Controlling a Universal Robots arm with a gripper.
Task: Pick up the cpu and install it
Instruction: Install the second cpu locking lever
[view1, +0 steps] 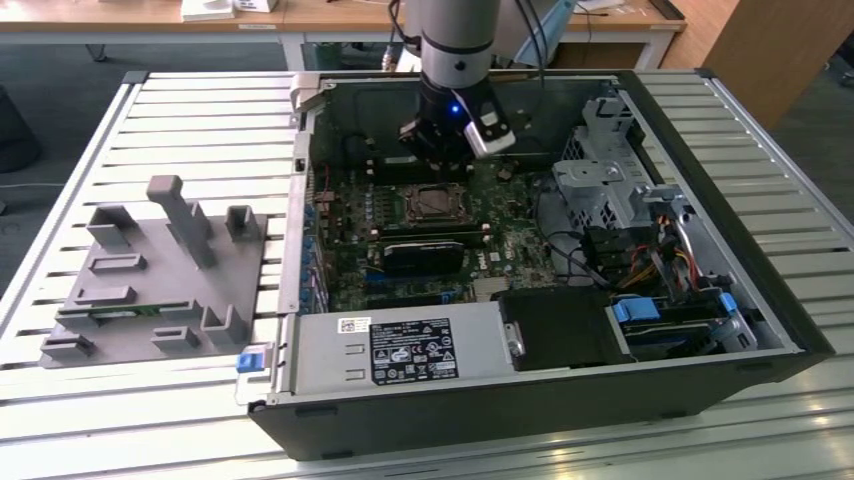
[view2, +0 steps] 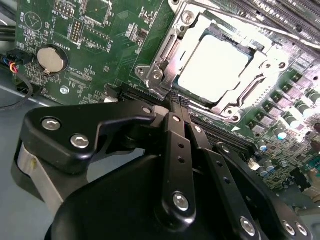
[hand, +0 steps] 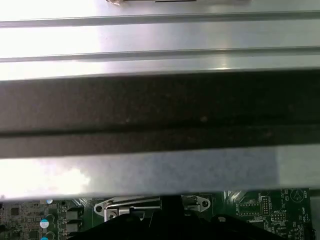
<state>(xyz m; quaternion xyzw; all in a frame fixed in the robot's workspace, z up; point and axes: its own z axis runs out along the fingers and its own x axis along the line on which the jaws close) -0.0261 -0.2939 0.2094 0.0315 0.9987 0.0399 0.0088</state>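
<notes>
Slatted metal bench (view1: 160, 110) is carrying everything here, with wooden desks sitting behind it. On the bench, at the exterior view's left, a grey fixture tray (view1: 147, 275) is lying flat, and the open computer case (view1: 534, 400) is taking up the rest, with its motherboard (view1: 387, 260) facing up.

My arm is hanging inside the case over the far part of the board. My end effector (view2: 177, 102) is looking pressed together in the second wrist view, fingers (view2: 172, 150) meeting at the tips and pinching nothing.

The cpu (view2: 215, 67) is already sitting in the socket (view2: 220, 60), silver top showing inside the metal frame. In the second wrist view it's lying just beyond my fingertips, apart from them, not touching. In the exterior view the socket (view1: 430, 203) is sitting just below and in front of my end effector (view1: 441, 150).

What I'm worrying about: I can't tell whether the chip is lying fully flat or whether the frame is latched. If I'm dropping lower with tips this close, I could be nudging the chip crooked, or scraping the frame and the slot right beside it.
</notes>
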